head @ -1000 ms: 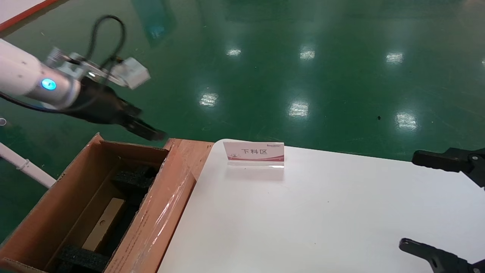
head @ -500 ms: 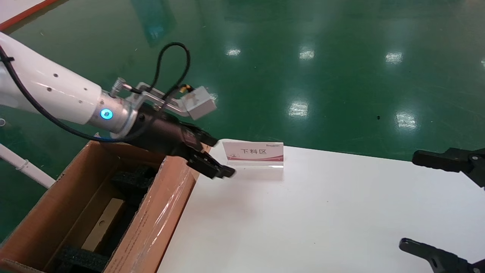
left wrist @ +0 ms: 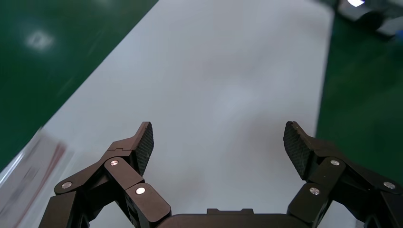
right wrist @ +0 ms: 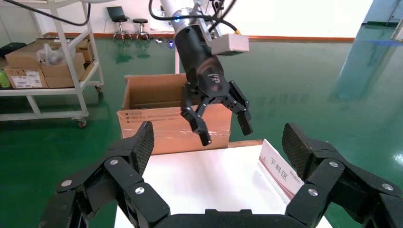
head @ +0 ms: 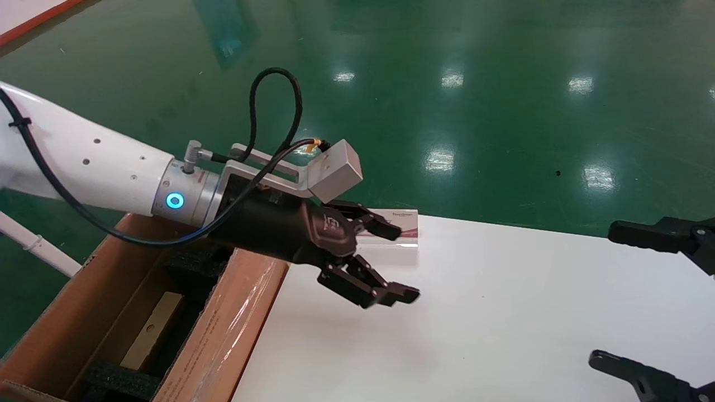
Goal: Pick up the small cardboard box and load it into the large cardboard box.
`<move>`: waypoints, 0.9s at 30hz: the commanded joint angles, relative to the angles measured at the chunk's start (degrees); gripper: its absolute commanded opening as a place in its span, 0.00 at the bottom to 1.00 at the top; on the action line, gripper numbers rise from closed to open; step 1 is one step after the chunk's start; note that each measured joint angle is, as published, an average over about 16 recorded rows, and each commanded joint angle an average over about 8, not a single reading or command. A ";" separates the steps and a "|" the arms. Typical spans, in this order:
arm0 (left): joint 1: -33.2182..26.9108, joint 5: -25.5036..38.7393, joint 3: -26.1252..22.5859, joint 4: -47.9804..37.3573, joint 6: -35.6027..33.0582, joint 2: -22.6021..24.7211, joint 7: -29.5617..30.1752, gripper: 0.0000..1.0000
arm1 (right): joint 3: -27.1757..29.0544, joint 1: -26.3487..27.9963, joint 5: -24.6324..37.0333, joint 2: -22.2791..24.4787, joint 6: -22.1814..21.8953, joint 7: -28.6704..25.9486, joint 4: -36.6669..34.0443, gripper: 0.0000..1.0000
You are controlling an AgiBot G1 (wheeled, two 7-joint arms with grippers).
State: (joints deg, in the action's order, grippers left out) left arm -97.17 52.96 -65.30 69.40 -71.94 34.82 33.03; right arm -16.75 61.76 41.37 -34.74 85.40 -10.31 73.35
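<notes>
The left claw point(head: 394, 262) hangs over the white tabletop point(head: 503, 312), just past the far left corner, by the big box's far end. Its fingers are spread wide and nothing sits between them; the left wrist view shows only bare white surface between the two ribbed pads point(left wrist: 145, 142). The white forearm reaches in from the left, crossing above the big box's far end, with a black cable looping up over the wrist and a small grey camera block point(head: 337, 174) mounted on top.

The big box is open at the top. Its long taped flap point(head: 237, 324) lies along the tabletop's edge, glossy under the lights. Inside, black foam point(head: 120, 379) sits at the near end and more at the far end, and between them the small box point(head: 153, 329) lies flat on the bottom, a pale tan strip running lengthwise. It is well apart from the left claw and untouched by it.

Behind the left claw, near the far edge of the tabletop, stands a small sign point(head: 403, 226) with a red band, partly hidden by the upper finger.

The right claw point(head: 637, 304) is at the right edge of the tabletop, also open wide and holding nothing. From its wrist view the left claw point(right wrist: 219, 113) shows farther off in front of the big box point(right wrist: 161, 114).
</notes>
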 commanded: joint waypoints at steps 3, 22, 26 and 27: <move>5.74 -1.79 7.95 0.67 -2.22 0.03 -3.59 1.00 | 0.07 -0.02 0.05 -0.03 0.03 -0.04 0.02 1.00; 32.36 -10.07 44.80 3.79 -12.49 0.17 -20.26 1.00 | 0.39 -0.10 0.26 -0.15 0.16 -0.24 0.12 1.00; 34.46 -10.67 47.76 3.99 -13.24 0.17 -21.61 1.00 | 0.46 -0.12 0.30 -0.17 0.18 -0.28 0.14 1.00; 34.56 -10.69 47.92 4.00 -13.27 0.16 -21.68 1.00 | 0.47 -0.13 0.32 -0.18 0.19 -0.29 0.15 1.00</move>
State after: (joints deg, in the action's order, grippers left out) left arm -63.43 42.51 -18.52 73.31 -84.91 34.99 11.87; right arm -16.28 61.63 41.68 -34.92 85.59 -10.59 73.50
